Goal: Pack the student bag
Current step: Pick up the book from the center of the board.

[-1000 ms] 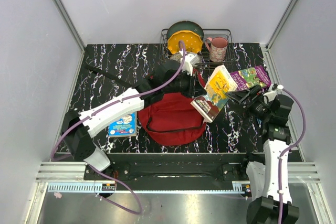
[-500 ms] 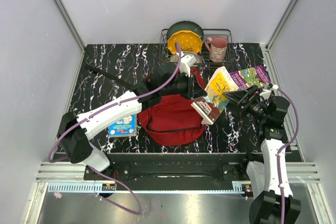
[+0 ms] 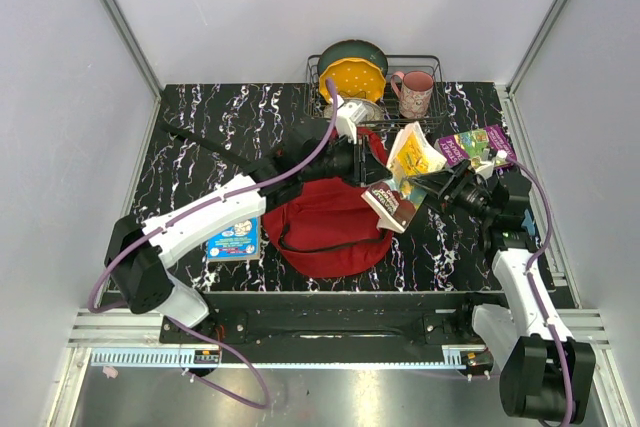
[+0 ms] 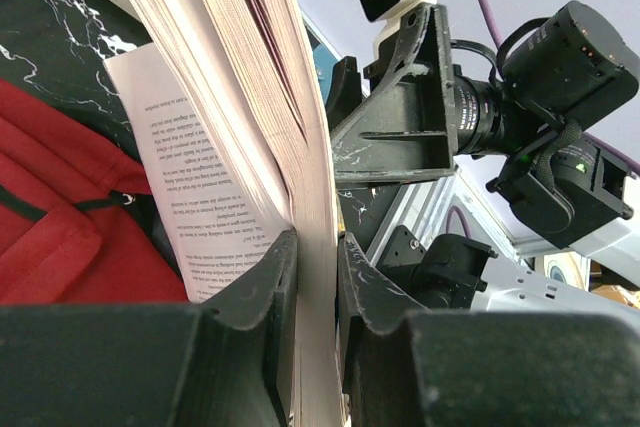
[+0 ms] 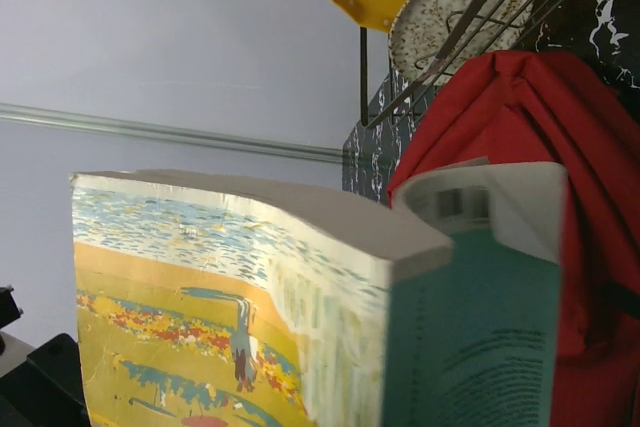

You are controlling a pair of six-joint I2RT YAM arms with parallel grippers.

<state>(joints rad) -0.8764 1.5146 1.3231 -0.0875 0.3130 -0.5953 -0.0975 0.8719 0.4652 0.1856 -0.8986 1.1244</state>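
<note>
The red student bag (image 3: 325,232) lies in the middle of the black marble table, also seen in the left wrist view (image 4: 60,207) and the right wrist view (image 5: 560,117). A thick yellow-covered book (image 3: 413,159) is held tilted over the bag's right side. My left gripper (image 3: 372,175) is shut on a wad of its pages (image 4: 250,97), the jaws (image 4: 315,247) pinching the block. My right gripper (image 3: 437,187) is at the book's right edge (image 5: 250,317). Its fingers are out of its own wrist view, and whether they press the book is unclear.
A wire dish rack (image 3: 432,67) with a green and a yellow plate (image 3: 352,72) stands at the back, a pink mug (image 3: 415,92) in it. A purple book (image 3: 475,147) lies at the right. A blue booklet (image 3: 234,239) lies left of the bag.
My right arm has moved left up to the book and its jaws have narrowed. The book has tipped more upright. The left gripper kept its hold.
</note>
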